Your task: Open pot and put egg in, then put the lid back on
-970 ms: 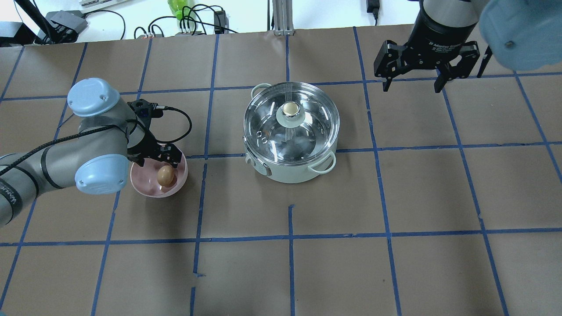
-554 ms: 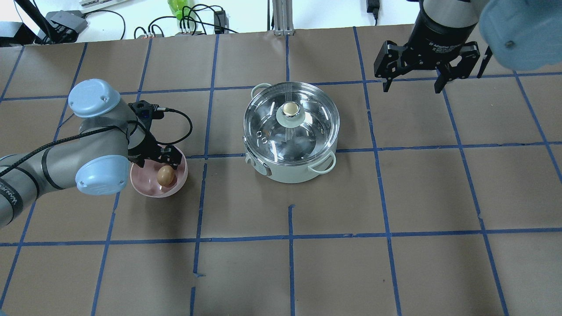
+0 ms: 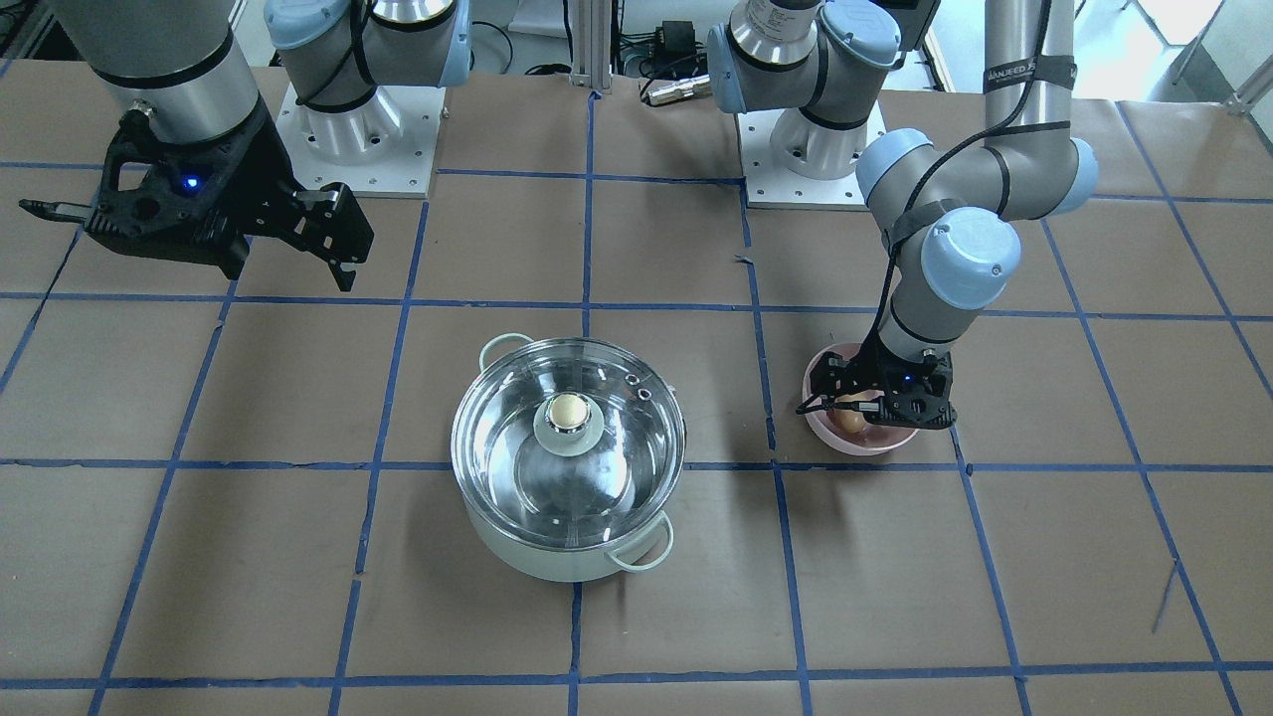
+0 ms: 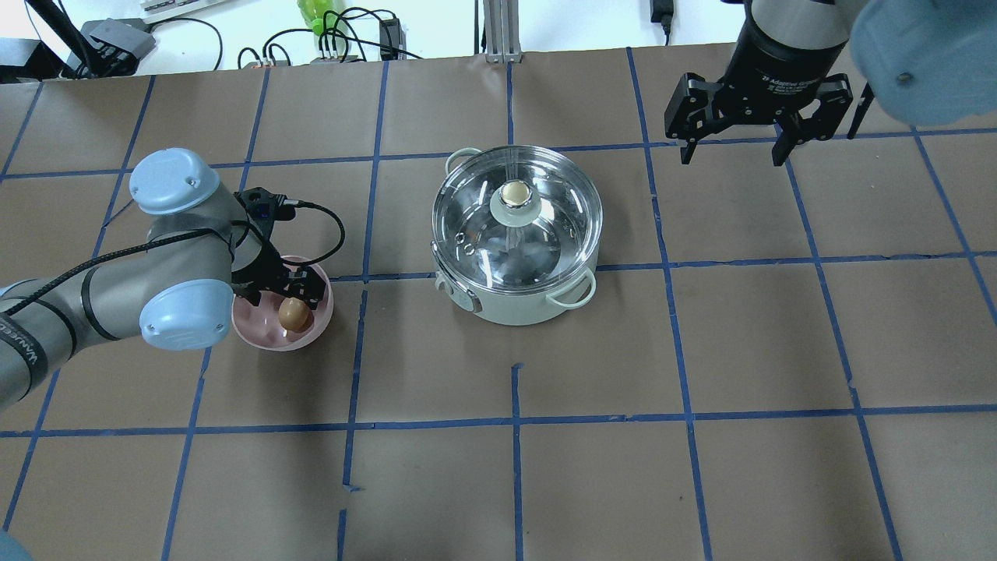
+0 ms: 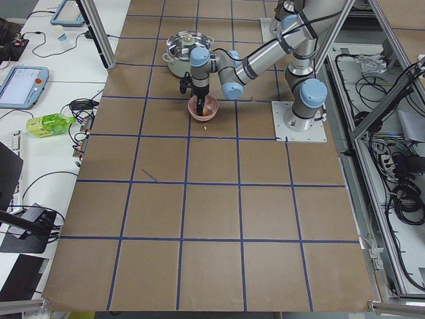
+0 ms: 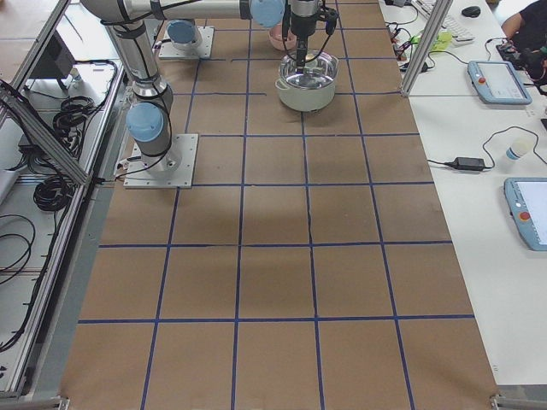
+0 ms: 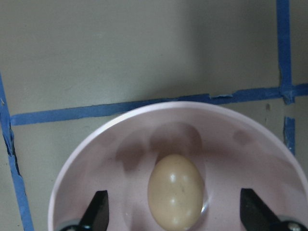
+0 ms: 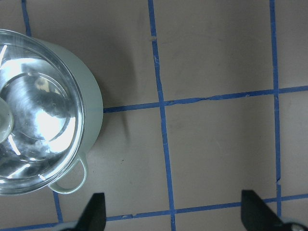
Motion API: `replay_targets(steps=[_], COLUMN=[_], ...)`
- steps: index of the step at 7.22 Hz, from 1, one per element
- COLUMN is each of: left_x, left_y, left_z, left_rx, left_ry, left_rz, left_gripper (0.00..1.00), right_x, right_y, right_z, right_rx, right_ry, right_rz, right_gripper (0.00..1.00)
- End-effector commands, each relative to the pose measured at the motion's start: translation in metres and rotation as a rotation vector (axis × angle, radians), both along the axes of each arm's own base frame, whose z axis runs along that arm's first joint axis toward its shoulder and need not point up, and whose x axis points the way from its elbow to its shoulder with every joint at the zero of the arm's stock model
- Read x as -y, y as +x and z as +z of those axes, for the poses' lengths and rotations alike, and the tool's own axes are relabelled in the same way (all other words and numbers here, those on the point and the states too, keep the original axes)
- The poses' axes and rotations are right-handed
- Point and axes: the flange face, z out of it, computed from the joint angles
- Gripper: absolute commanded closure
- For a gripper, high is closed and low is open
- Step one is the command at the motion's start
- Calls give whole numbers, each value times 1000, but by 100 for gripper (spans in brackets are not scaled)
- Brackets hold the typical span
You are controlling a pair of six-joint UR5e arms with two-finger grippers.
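Pot (image 4: 514, 312), lid (image 4: 537, 234) on; egg (image 4: 294, 313) in bowl (image 4: 265, 341); right claw (image 4: 732, 156) reads "Adaptive".

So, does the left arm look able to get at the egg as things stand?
Probably yes: the left end effector hangs open over the pink bowl, one finger on either side of the egg, and nothing covers it.

The left pincer (image 4: 282, 291) points down, low, jaws spread; the right pincer (image 4: 732, 153) hangs high, likewise spread.
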Motion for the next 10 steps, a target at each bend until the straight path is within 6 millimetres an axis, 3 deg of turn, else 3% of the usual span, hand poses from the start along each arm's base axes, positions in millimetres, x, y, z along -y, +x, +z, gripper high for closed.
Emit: replay_targets(steps=[1,2,3,4,5,6,7,8,10], left_x=[-1,-2,-4,-4,-5,-5,-5,-5,-3], left_y=[-1,-1,-1,-1,-1,-1,-1,-1,-1], left_z=[-2,-4,-6,-5,-6,-6,-6,-5,-3], left_rx=[-4,-5,-8,-8,-9,-9,-10,-11,-8], left_ry=[6,13,38,39,44,45,48,47,41], left_rz=[4,7,4,4,4,6,7,7,4], left_gripper=[15,17,27,45,54,61,71,77,79], right_x=[0,3,14,32,46,48,32,24,43], right_y=[1,4,10,32,76,131,165,195,218], right_z=[1,3,-6,-8,-22,-41,-59,-83,-114], right_rx=[0,9,24,38,43,56,49,63,81], right_ry=[-1,-12,-7,-17,-27,-44,-13,11,-66], right_rz=[4,-4,-11,-90,-107,-135,-138,-191,-164], right_gripper=[0,0,0,0,0,0,0,0,0])
